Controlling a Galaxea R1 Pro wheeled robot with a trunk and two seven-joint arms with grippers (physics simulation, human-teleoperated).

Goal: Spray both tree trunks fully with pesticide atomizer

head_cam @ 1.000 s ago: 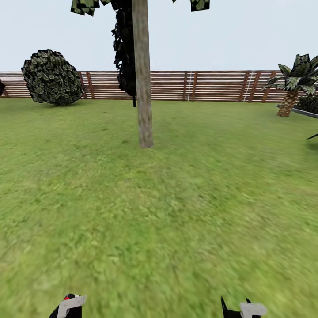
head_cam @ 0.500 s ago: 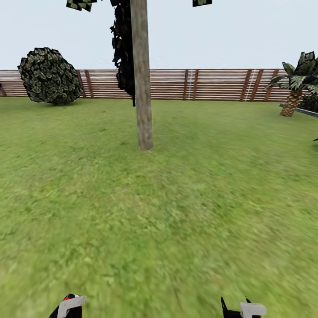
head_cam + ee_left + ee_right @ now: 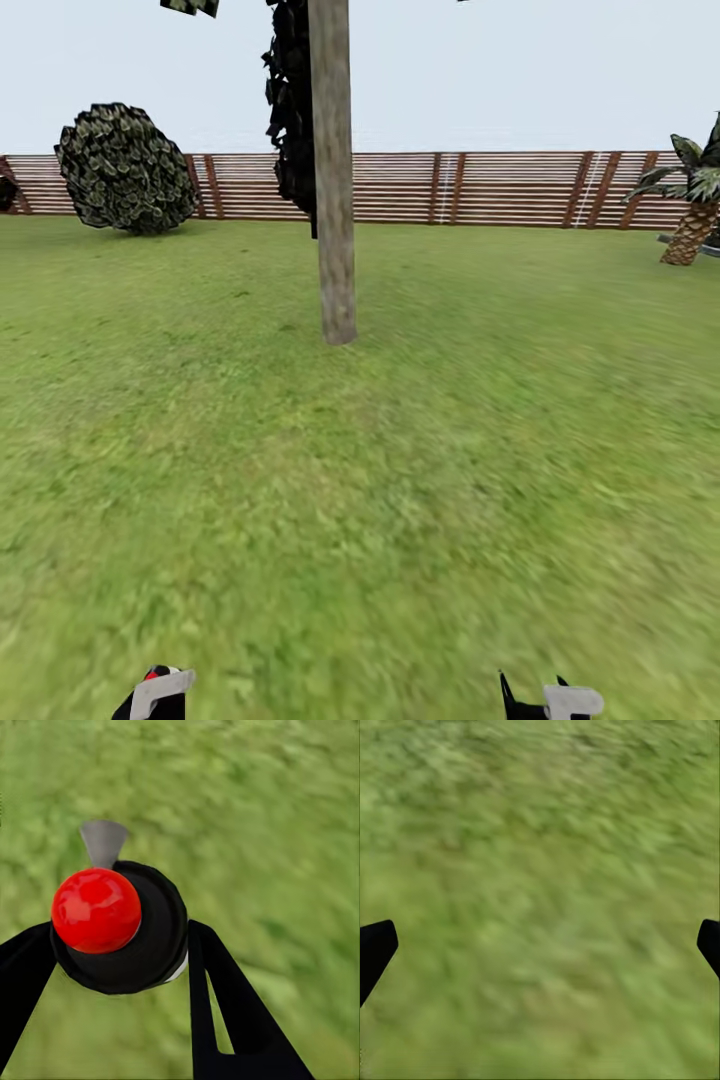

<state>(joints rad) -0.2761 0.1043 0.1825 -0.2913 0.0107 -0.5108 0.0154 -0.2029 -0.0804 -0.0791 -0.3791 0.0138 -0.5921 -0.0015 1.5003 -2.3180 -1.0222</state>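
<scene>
The pesticide atomizer (image 3: 124, 937) is a black round body with a red knob (image 3: 96, 909) and a grey nozzle (image 3: 103, 841). My left gripper (image 3: 120, 945) is shut on it, one black finger on each side, above the grass. In the head view that left gripper (image 3: 160, 694) sits at the bottom edge with a red speck of the atomizer (image 3: 150, 674) showing. My right gripper (image 3: 540, 941) is open and empty over the grass, and its tip (image 3: 548, 700) is low in the head view. One tree trunk (image 3: 335, 180), pale and mottled, rises straight ahead from the lawn (image 3: 400, 500).
A brown slatted fence (image 3: 500, 186) closes the far side. A round dark bush (image 3: 125, 170) stands at the back left, a near-black column tree (image 3: 292, 110) behind the trunk, a small palm (image 3: 695, 205) at the far right. Open grass lies between me and the trunk.
The whole head view has shifted: the scenery slid right and the trunk base sits slightly lower, so the camera turned left and came nearer. Both grippers keep their places in the picture.
</scene>
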